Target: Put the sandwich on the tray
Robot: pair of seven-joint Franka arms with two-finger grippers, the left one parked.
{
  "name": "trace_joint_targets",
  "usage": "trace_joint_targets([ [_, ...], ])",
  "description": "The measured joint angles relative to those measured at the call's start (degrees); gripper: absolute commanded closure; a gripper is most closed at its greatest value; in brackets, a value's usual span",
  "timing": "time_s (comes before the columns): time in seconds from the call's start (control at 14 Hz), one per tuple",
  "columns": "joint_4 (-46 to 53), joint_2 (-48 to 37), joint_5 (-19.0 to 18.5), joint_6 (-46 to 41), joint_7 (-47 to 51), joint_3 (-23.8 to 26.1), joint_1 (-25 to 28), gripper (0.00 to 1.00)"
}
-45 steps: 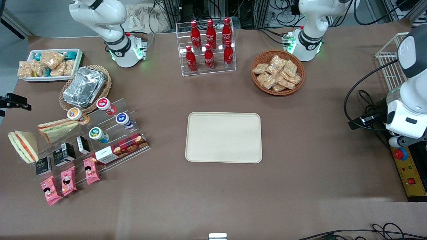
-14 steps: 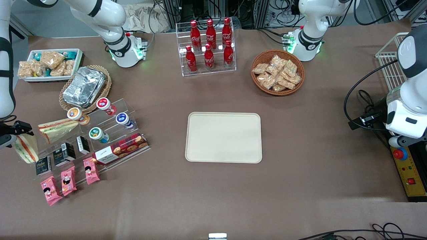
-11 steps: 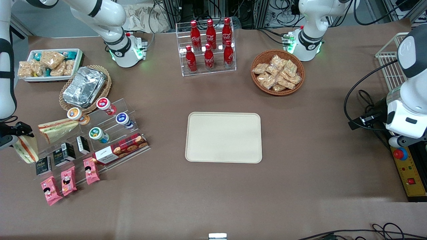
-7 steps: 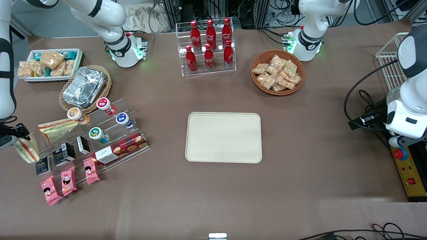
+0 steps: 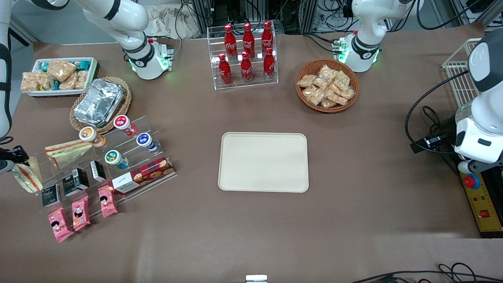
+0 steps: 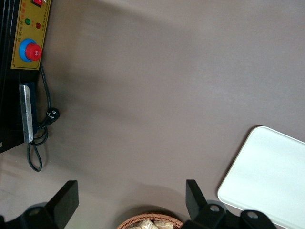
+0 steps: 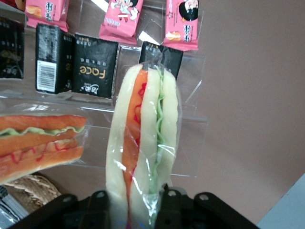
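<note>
Sandwich (image 7: 143,143): wrapped white-bread wedge with orange-red and green filling stripe, clamped at its broad end between the two fingers of the gripper (image 7: 132,198), pointed end sticking out away from the wrist. Seen from the front (image 5: 26,176) at the working arm's end of the table, at the table's very edge, beside the clear acrylic step display (image 5: 118,157); whether lifted off the surface or resting on it cannot be told. Gripper (image 5: 8,162) there largely cut off by the frame edge, sitting on the wedge's upper end.

Nearest the front camera on that display: three pink snack packets (image 5: 80,212). Next step up: small black cartons (image 5: 72,182) and a red cookie box (image 5: 141,176). Higher again: second sandwich (image 5: 68,151), paler, lying on its side, and four capped cups (image 5: 116,158). Farther from the camera: foil containers (image 5: 98,101) stacked in a wicker basket, then a white-and-teal bin (image 5: 88,76) of snack packets.

Tray (image 5: 263,162): cream, rectangular, low-rimmed, at mid-table, well apart from the sandwich, nothing on it. Farther from the camera than the tray: clear rack of red cola bottles (image 5: 245,55) and a round wicker basket (image 5: 351,76) of wrapped snacks.
</note>
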Motion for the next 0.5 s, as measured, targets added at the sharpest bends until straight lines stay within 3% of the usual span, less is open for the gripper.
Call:
trace_joint_targets([
  [0.5,11.84,0.04,0.09,-14.25,-0.49,1.78,4.59,0.75],
])
